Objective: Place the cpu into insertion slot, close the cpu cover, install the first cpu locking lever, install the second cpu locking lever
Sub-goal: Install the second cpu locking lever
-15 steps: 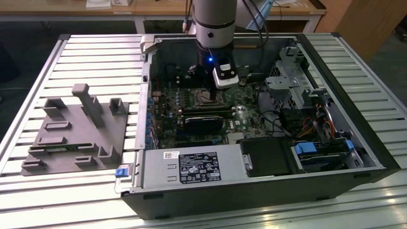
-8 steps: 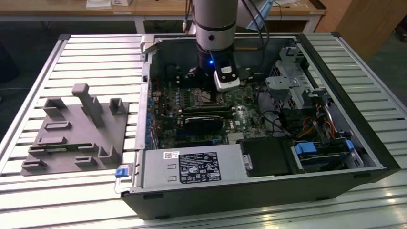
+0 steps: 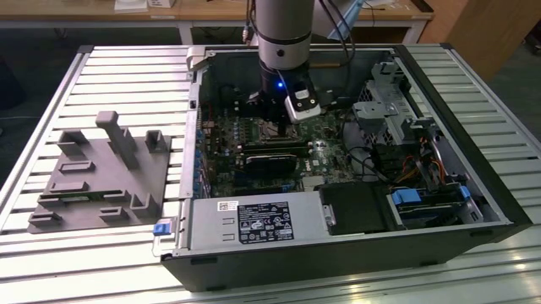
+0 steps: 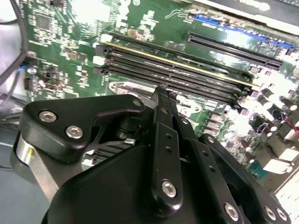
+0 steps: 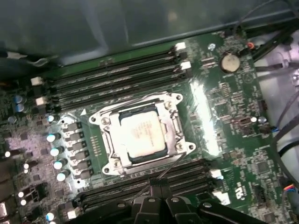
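Observation:
In the first wrist view the cpu [image 5: 142, 134] lies flat in the insertion slot [image 5: 187, 148], pale metal top up. The silvery cpu cover [image 5: 105, 140] is down around it, framing the chip in its window. A thin locking lever [image 5: 174, 163] slants from the socket's corner to my gripper [image 5: 159, 183], whose fingers are shut together at the socket's edge. They do not pinch the lever; whether they touch it does not show. In the second wrist view my gripper [image 4: 162, 91] has its tips just above the socket rim [image 4: 122, 87]. In the exterior view my gripper [image 3: 275, 120] hangs over the slot [image 3: 272, 131] inside the open case.
Long black memory slots [image 5: 117, 70] flank the socket on two sides. A row of capacitors [image 5: 56, 149] stands beside it. In the exterior view a black block [image 3: 270, 161] sits near the socket, cables [image 3: 422, 164] at the right, and a grey fixture [image 3: 101, 171] on the table at the left.

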`<state>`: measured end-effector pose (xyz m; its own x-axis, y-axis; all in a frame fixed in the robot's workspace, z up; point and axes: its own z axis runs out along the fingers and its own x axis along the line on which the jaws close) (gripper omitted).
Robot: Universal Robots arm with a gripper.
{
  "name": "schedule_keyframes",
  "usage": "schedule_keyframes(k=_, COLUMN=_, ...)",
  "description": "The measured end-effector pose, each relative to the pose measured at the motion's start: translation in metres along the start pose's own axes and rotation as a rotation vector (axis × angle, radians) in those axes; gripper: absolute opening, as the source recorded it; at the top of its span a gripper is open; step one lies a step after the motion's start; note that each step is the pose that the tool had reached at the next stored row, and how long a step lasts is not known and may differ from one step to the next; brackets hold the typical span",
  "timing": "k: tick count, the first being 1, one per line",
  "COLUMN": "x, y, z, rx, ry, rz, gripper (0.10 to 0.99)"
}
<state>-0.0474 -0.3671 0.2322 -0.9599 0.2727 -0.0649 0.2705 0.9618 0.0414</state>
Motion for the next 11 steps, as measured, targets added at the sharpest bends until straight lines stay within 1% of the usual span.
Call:
schedule_keyframes(k=3, x=0.0069, y=-0.0026, z=0.0025, rx=0.000, ry=0.0002, rz=-0.002, gripper=0.106)
schedule_keyframes(k=5, x=0.0098, y=-0.0042, z=0.0042, rx=0.000, ry=0.0002, rz=-0.003, gripper=0.106)
schedule_keyframes(k=9, x=0.0132, y=-0.0080, z=0.0075, rx=0.000, ry=0.0002, rz=-0.003, gripper=0.106)
schedule_keyframes(k=11, x=0.0146, y=-0.0099, z=0.0096, rx=-0.003, ry=0.0009, rz=-0.003, gripper=0.106)
